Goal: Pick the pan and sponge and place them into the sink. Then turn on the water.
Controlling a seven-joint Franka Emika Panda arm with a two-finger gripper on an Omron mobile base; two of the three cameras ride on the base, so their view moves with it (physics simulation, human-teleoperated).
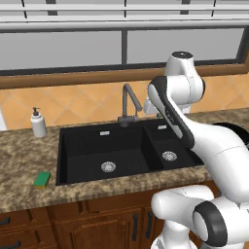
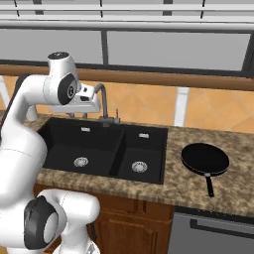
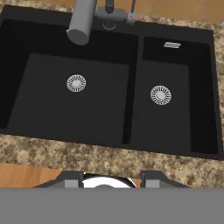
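A speckled brown stone counter runs beneath a long window, with an orange tiled wall between. The black sink sits in it. The sponge lies left of the sink at the near edge; the pan rests right of it. My claw hangs over the sink, fingertips barely visible, so I cannot tell its opening; nothing shows between them.

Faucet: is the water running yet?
Off. No stream falls from the faucet spout, and both basins of the sink look dry and empty around their drains.
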